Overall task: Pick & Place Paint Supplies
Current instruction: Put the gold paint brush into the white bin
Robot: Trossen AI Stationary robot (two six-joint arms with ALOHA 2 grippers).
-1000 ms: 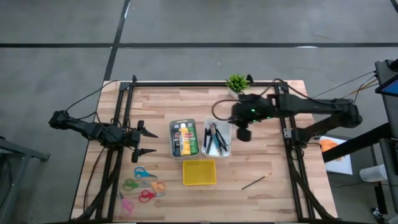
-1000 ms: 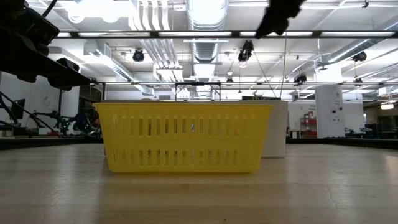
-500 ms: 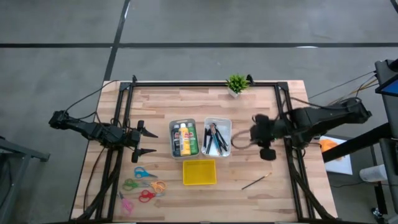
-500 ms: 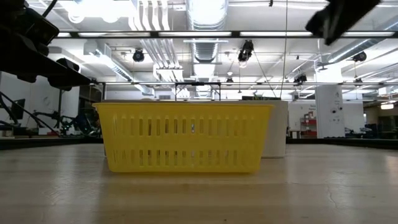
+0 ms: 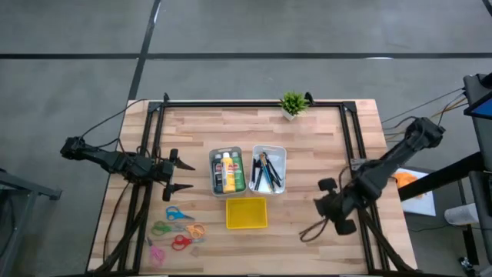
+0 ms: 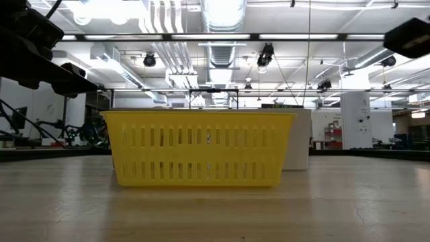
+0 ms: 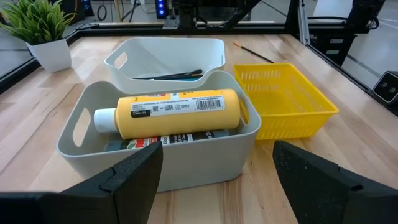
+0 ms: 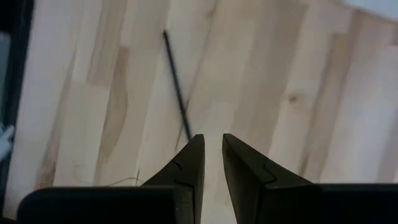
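My right gripper (image 8: 212, 158) hangs over bare wood near the table's (image 5: 307, 138) right rail, with open room all around. Its fingers (image 8: 189, 163) are nearly closed and hold nothing. The thin brush (image 8: 176, 84) lies flat just ahead, its long side pointing straight away from my tips. My left gripper (image 5: 175, 175) waits open beside the bins.

Both arms are showing matte black, jointed links. Dark cables are trailing off them. The right gripper (image 8: 210, 155) is showing tapered black fingers.
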